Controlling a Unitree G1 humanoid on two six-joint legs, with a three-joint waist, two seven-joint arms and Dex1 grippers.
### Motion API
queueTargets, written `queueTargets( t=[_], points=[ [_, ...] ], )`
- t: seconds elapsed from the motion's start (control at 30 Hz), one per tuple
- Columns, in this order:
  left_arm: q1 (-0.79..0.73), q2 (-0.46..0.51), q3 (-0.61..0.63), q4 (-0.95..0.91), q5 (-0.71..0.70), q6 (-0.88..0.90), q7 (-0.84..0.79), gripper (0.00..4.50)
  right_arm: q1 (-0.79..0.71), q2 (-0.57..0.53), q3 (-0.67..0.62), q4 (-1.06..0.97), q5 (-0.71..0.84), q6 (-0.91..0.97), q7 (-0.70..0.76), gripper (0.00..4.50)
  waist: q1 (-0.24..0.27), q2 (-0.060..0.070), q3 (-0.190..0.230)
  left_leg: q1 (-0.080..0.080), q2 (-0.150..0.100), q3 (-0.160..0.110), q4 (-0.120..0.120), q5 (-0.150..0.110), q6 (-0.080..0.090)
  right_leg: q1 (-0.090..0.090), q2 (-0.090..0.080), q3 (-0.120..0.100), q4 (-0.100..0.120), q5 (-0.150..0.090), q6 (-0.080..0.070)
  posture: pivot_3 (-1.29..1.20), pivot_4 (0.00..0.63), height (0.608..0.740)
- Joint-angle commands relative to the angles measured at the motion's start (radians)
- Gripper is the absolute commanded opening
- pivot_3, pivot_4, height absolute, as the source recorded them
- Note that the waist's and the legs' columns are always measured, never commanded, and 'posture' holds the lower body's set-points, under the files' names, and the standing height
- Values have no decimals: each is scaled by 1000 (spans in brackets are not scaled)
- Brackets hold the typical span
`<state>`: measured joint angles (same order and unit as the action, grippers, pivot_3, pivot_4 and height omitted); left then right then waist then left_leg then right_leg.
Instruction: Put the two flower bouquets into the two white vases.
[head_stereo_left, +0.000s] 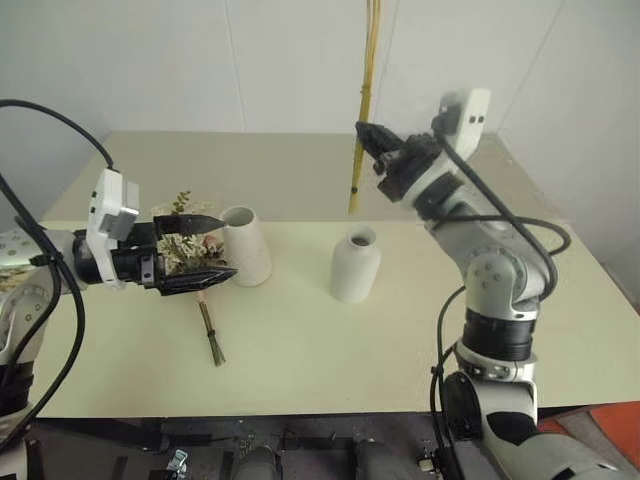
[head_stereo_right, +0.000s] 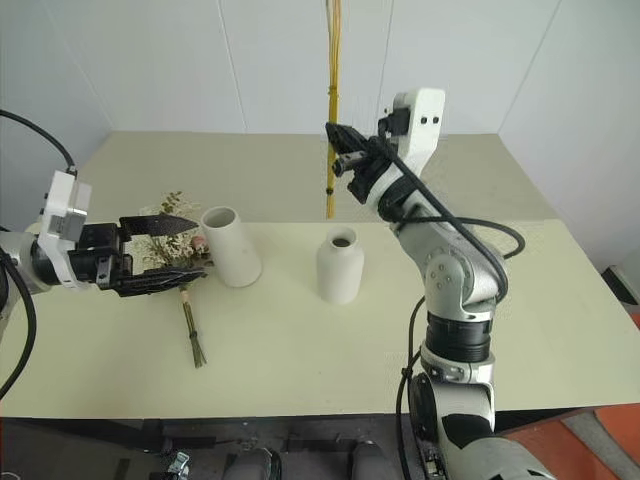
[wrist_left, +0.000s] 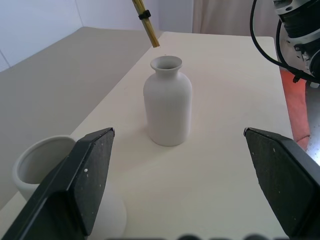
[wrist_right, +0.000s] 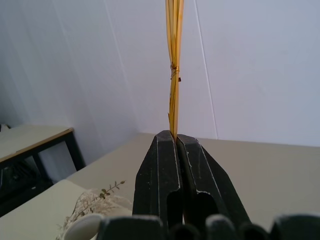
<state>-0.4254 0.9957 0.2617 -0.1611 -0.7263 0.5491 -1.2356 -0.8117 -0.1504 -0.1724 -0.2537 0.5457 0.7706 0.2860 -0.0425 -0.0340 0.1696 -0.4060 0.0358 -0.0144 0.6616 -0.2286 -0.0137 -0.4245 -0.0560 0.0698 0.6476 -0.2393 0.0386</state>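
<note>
Slim yellow stalk bundle upright, pinched in the right gripper fingers above the bottle-shaped vase, left gripper fingers spread beside the cone vase.

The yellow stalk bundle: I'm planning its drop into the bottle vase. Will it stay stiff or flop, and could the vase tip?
The yellow stalk bundle hangs straight from the shut right hand, so it is probably fairly stiff and light. It is long, so its top may sway. The bottle vase has a narrow neck and a broad base; a sideways nudge might still tip it.
</note>
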Motion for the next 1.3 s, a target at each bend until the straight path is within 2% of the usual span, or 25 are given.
queueTargets(
  t=[0.03,0.63,0.67,0.73,1.07,1.3],
  points=[
    [14,20,44,-36,-10,4,3,4500,12,-17,0,-67,25,-6,-2,38,-2,0,0,0,0,0,0,0,0,0,0,0,0,0,0,0,150,740],
    [28,37,54,-51,-22,28,5,4500,138,-30,72,8,-57,-147,17,38,-4,0,0,1,1,0,0,0,0,0,1,0,0,0,0,0,150,740],
    [29,38,55,-51,-23,29,6,4500,145,-30,75,6,-59,-151,20,526,-4,0,0,1,1,0,0,0,0,0,1,0,0,0,0,0,150,740],
    [32,37,59,-53,-25,31,11,4500,169,-42,84,-11,-61,-160,37,1047,-4,0,0,1,1,0,0,0,0,0,1,0,0,0,0,0,150,740],
    [126,36,150,-115,-48,68,56,4500,368,-172,36,-137,6,-175,191,4452,-3,0,0,2,1,0,0,0,0,1,1,0,0,0,0,0,150,740],
    [210,11,210,-175,-55,95,119,4500,376,-244,12,-125,30,-184,246,4452,-4,0,0,2,2,0,0,0,0,1,2,0,0,0,0,0,150,740]
  ],
)
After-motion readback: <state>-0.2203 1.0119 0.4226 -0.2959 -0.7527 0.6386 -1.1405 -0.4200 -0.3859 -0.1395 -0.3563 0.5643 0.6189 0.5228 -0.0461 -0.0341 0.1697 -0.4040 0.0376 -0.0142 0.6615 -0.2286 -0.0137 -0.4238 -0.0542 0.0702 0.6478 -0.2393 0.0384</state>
